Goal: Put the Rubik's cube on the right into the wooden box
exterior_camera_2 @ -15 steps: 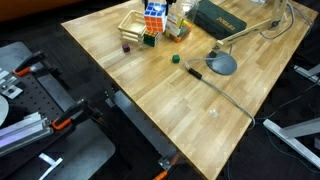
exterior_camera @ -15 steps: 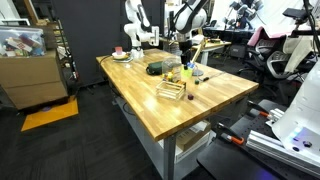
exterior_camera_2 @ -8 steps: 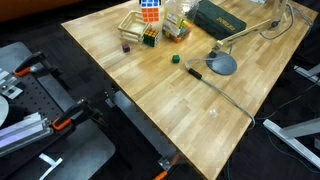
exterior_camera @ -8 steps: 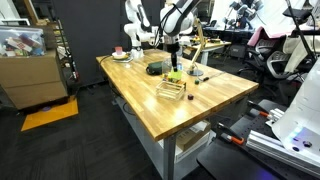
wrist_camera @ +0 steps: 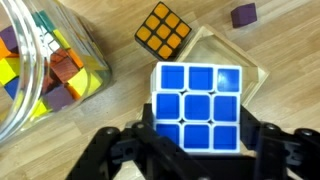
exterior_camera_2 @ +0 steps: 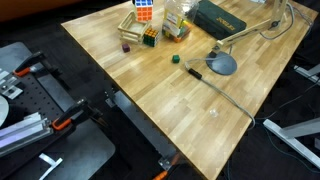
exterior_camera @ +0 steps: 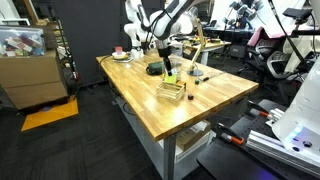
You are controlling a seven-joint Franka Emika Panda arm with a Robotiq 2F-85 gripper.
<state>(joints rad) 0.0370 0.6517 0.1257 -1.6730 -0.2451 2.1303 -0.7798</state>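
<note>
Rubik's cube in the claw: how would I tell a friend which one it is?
On the wooden table, find the pale wooden box near the clear jar. The Rubik's cube hangs above it in the gripper, blue face up; the other, orange-topped cube lies on the table.

The Rubik's cube [wrist_camera: 198,106] is glossy plastic, the wooden box [exterior_camera: 172,92] pale matt wood, the table [exterior_camera_2: 190,100] smooth varnished wood.

Rubik's cube [wrist_camera: 198,107] lowered slightly — carried sideways, now above wooden box [exterior_camera_2: 129,27].
</note>
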